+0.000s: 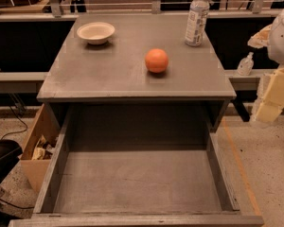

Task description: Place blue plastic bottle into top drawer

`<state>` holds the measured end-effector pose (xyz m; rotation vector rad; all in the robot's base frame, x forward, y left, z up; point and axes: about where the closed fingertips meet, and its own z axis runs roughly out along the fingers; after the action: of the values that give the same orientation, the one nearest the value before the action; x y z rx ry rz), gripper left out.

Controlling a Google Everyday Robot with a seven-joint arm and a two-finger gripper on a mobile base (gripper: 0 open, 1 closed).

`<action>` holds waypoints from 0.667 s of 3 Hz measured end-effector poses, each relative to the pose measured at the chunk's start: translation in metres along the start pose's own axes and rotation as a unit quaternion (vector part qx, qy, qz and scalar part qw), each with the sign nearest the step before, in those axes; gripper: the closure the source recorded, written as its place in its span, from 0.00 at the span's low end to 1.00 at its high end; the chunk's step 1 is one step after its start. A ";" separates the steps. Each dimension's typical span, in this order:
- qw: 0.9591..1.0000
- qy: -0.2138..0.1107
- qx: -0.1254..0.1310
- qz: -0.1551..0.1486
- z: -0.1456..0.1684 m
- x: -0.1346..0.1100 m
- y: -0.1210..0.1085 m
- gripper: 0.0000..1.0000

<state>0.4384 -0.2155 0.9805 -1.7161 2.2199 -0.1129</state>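
No writing is showing legibly, even on the label of the blue plastic bottle (197, 19), the hand (270, 100) hanging right of the bench (109, 65).

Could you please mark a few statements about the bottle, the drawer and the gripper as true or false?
1. The blue plastic bottle stands upright on the table. True.
2. The top drawer is shut. False: it is pulled open.
3. The orange ball lies in the drawer. False: it is on the table, nearer the front than the bottle.
4. The gripper is at the right edge of the view, apart from the bottle. True.
5. The white bowl sits at the table's back left. True.
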 end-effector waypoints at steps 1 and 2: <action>1.000 0.000 0.000 0.000 0.000 0.000 0.000 0.00; 0.999 -0.020 0.024 0.026 0.005 0.003 -0.003 0.00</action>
<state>0.4418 -0.2181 0.9757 -1.6190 2.2126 -0.1178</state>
